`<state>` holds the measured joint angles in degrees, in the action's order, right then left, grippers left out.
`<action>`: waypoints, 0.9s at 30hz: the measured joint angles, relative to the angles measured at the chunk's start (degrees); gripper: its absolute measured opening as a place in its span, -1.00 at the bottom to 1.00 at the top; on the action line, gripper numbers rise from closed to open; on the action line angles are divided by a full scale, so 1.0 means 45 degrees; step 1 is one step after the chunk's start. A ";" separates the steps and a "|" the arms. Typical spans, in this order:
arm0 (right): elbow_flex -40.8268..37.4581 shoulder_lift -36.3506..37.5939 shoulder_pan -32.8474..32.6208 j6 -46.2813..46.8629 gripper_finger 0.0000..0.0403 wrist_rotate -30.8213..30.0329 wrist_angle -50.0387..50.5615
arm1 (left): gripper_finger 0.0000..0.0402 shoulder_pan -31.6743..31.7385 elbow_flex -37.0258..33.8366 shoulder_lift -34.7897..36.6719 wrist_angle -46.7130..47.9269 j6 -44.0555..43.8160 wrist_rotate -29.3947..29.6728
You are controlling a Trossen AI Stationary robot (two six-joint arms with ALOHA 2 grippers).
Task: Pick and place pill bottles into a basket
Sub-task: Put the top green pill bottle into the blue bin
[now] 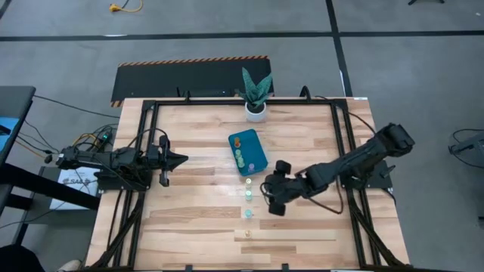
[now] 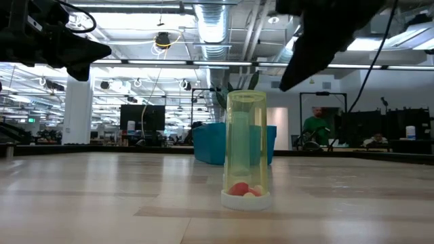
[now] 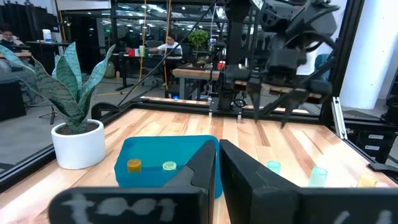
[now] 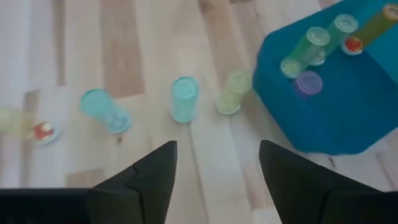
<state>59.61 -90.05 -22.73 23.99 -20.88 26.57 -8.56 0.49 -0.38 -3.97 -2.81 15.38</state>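
The wooden table [image 1: 197,151] carries the teal basket [image 1: 249,151] just beyond the right gripper [image 1: 271,193], whose fingers stand wide and empty; several pill bottles [image 4: 309,45] already sit in the basket, and four more [image 4: 185,98] stand in a row on the wood just ahead of the fingertips. My worry: descending on one could knock its close neighbour over; the left gripper [image 1: 176,159], closed, waits well apart. Beyond lies an open workshop.
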 joint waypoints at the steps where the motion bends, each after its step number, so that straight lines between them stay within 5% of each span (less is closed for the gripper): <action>1: 0.0000 -0.0120 0.0140 -0.0008 0.08 0.0019 -0.0105 | -0.96 0.0000 0.0000 0.0002 0.0000 0.0000 0.0000; 27: 0.0000 -0.1181 0.2343 -0.1548 -0.23 0.2332 -0.2686 | -0.96 0.0001 0.0000 0.0000 0.0000 0.0000 0.0000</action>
<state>59.61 -95.36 -12.18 17.03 -10.39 14.48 -8.55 0.49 -0.38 -3.97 -2.81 15.38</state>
